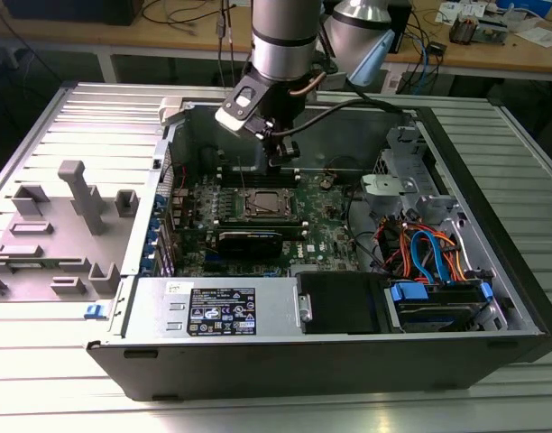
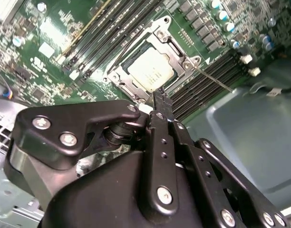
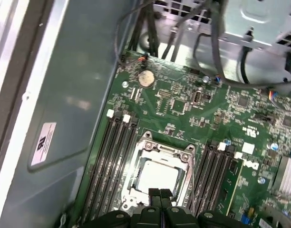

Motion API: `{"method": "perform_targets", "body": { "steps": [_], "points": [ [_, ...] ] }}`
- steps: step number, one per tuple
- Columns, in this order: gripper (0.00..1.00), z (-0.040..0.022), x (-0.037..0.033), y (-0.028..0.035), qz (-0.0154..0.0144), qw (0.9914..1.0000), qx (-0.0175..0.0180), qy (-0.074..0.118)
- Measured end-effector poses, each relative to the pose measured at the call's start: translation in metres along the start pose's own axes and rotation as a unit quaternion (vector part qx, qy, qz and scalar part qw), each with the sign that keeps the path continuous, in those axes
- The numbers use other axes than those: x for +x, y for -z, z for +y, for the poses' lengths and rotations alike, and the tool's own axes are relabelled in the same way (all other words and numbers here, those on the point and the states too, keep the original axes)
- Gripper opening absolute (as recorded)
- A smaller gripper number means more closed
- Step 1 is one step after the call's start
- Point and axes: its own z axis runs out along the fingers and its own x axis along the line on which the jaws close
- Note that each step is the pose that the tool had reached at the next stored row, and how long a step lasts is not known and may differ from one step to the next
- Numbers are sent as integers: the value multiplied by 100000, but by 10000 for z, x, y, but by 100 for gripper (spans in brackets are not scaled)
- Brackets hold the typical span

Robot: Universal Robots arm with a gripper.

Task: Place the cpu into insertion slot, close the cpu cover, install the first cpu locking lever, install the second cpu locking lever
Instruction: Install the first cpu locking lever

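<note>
The hand, fingers pinched together on nothing, hovers over the far edge of the insertion slot; the cpu sits flat just nearward (cpu cover lowered around it).

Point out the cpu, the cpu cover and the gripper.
cpu [image 2: 150, 71]: second wrist view, middle of its silver-grey top.
cpu cover [image 3: 134, 176]: first wrist view, side strip of the metal frame beside the chip.
gripper [image 3: 160, 193]: first wrist view, midway between its fingertips.

No legible text or signs.
</note>
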Motion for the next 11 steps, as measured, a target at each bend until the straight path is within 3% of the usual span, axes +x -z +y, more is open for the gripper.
{"method": "perform_targets", "body": {
  "steps": [2, 5, 8, 11],
  "points": [
    [11, 0, 0, 0, 4, 99966, 80, 2593],
    [11, 0, 0, 0, 6, 99880, 147, 4890],
    [11, 0, 0, 0, 9, 99752, 210, 7037],
    [11, 0, 0, 0, 7, 99571, 279, 9249]
  ]
}}
